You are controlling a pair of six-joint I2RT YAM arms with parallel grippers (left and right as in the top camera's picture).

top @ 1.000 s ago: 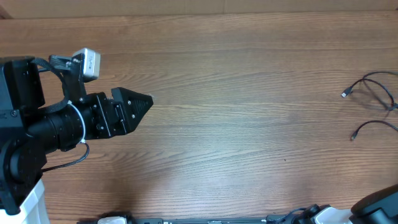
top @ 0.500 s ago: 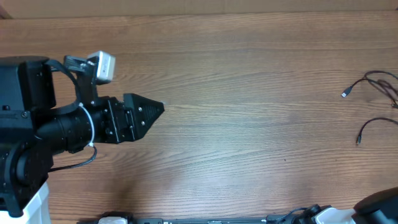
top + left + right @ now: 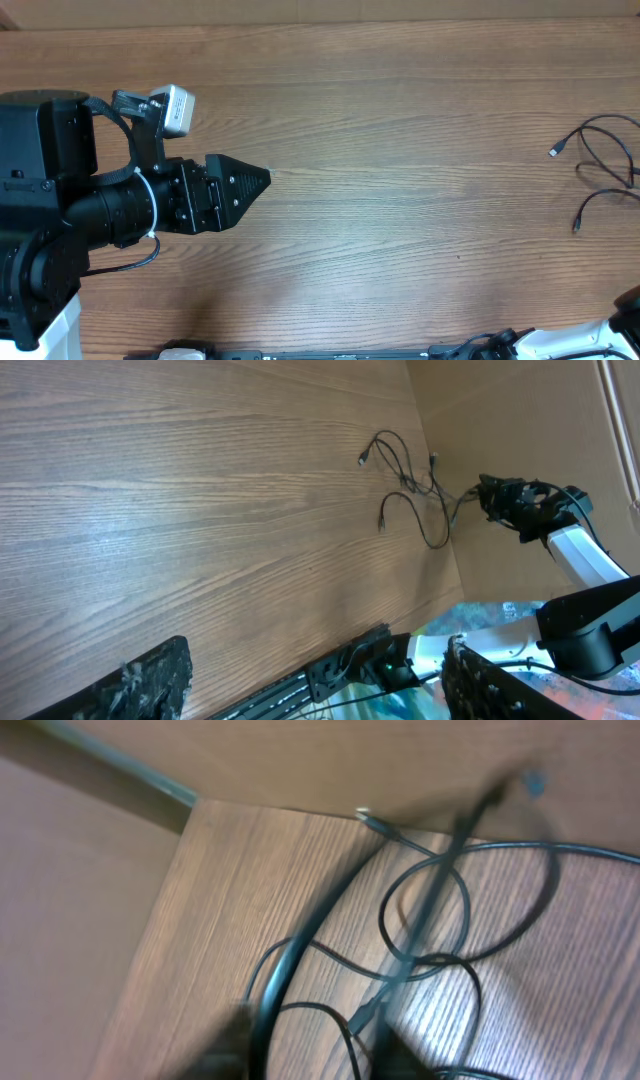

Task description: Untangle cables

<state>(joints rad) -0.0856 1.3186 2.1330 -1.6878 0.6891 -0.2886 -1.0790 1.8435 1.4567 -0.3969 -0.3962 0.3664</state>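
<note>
- Overhead: the left gripper [image 3: 258, 179] hangs over the left part of the wooden table [image 3: 400, 120], its black tip pointing right. From above, the tip reads as 1 wedge.
- Overhead: the cables [image 3: 608, 121] lie at the far right edge of the table, well apart from the left gripper. They are thin black strands in loose curves, partly cut off by the edge of the picture. 2 loose plug ends point left, a pale one [image 3: 553, 151] above and a dark one [image 3: 577, 228] below.
- Left wrist: the left gripper [image 3: 315, 652] has its 2 fingers [image 3: 150, 680] spread wide with nothing between them.
- Left wrist: the cables [image 3: 405, 478] sit near the far corner of the table [image 3: 200, 480] as a small tangle of crossing loops.
- Left wrist: the right gripper [image 3: 500, 495] is just beyond that corner, and a strand runs toward it. I cannot tell whether its claw is parted or pinching the strand.
- Right wrist: the picture is blurred. The cables [image 3: 432, 905] fill it as overlapping black loops on the wood, close to the table corner. The claw's own fingers are only a dark smear at the bottom, so their stance is unclear.
</note>
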